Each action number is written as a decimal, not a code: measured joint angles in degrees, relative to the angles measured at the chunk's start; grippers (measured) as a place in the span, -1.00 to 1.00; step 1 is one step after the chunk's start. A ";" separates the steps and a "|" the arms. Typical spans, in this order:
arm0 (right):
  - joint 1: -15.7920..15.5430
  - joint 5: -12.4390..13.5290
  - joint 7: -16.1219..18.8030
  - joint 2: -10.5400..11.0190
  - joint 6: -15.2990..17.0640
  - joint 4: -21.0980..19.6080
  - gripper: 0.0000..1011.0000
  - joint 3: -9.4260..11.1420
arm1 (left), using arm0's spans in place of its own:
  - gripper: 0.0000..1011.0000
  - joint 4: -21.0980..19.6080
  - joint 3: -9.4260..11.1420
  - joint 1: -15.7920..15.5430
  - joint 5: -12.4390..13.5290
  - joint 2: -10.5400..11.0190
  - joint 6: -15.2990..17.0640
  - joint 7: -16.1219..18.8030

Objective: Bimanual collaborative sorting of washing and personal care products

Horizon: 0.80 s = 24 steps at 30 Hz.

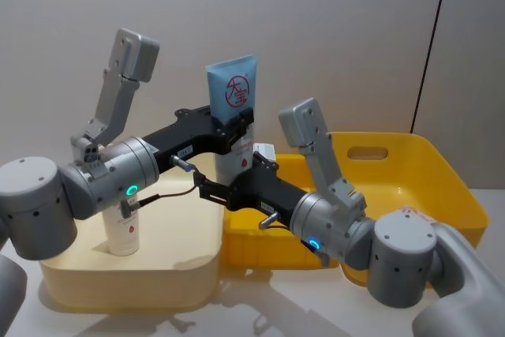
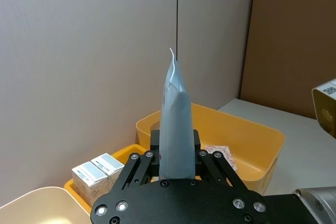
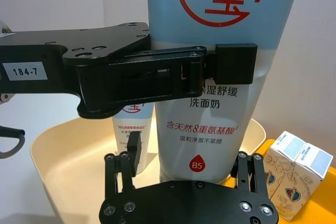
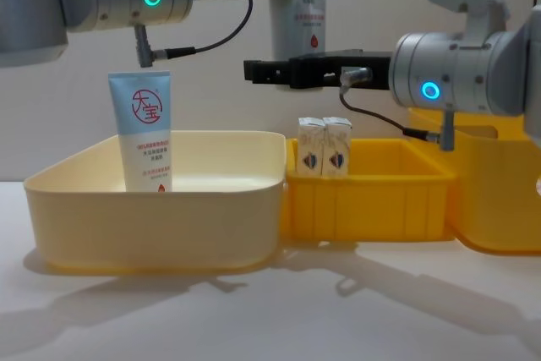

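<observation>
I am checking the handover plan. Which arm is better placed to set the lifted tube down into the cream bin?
Probably left. The left gripper is shut on the lifted tube, beside the cream bin. The right gripper sits open under it, gripping nothing.

A cream bin [image 4: 152, 209] touches a small yellow bin [image 4: 372, 200] — beside it, a larger yellow bin [image 1: 442, 187].

A lab-like test bay is showing here: bare grey partition walls [image 2: 79, 77], a brown panel [image 2: 294, 40], plain white tabletop [image 4: 254, 319].
</observation>
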 joint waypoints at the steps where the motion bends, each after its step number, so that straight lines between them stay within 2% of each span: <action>1: 0.05 0.02 -0.04 -0.04 -0.03 0.05 0.85 -0.01 | -0.42 0.03 0.01 0.00 -0.04 0.01 -0.03 0.03; 11: 0.33 0.23 -0.40 -0.40 -0.21 0.50 0.33 -0.10 | -0.42 0.18 0.07 0.00 -0.21 0.06 -0.18 0.16; 24: 0.45 0.33 -0.59 -0.58 -0.32 0.70 0.33 -0.14 | -0.42 0.24 0.11 0.00 -0.30 0.09 -0.28 0.23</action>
